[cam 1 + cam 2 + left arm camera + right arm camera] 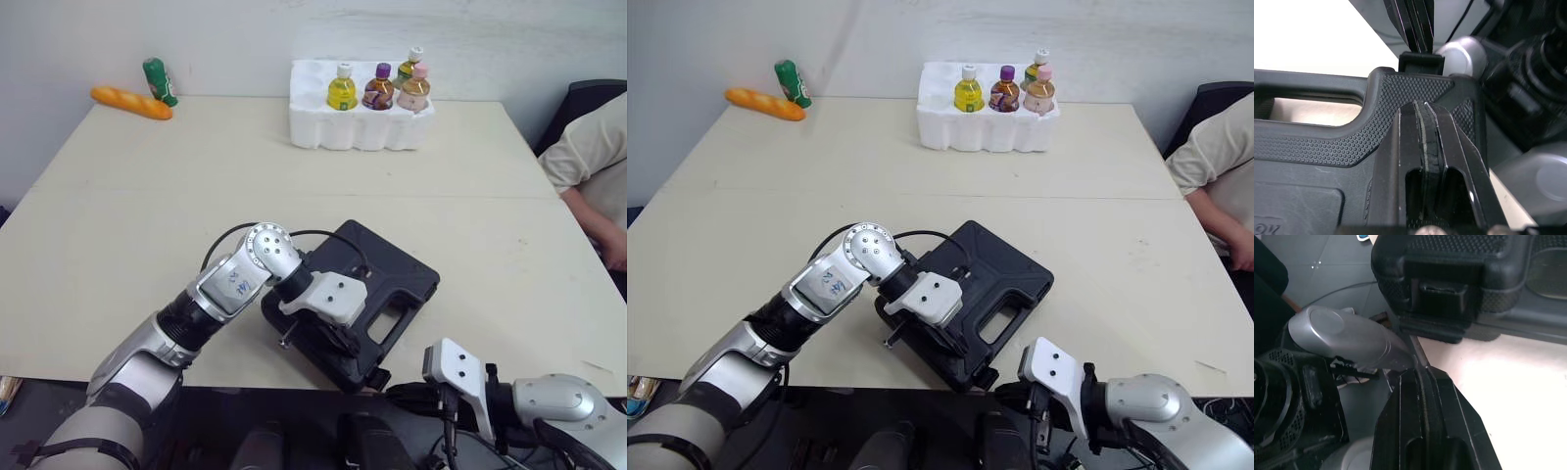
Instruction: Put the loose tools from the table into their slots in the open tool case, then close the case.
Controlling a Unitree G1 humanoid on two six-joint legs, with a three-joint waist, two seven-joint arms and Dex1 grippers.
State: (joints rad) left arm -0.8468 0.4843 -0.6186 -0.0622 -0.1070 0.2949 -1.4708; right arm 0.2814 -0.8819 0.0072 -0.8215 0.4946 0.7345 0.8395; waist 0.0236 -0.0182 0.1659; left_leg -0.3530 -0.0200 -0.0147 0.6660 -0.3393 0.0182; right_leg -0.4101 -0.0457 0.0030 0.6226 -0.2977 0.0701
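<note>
The black case lies closed near the front edge of the surface, its contents hidden under the lid. The left tool, fingers pressed together and holding nothing, lies flat on the lid beside the handle opening. The right tool, likewise pressed together, sits below the surface edge, pointing at the front latch. Whether that latch is fastened cannot be told.

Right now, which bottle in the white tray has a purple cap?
The dark bottle in the middle of the foam tray, between the yellow bottle and the pink-capped bottle. No other cap there is purple.
</note>
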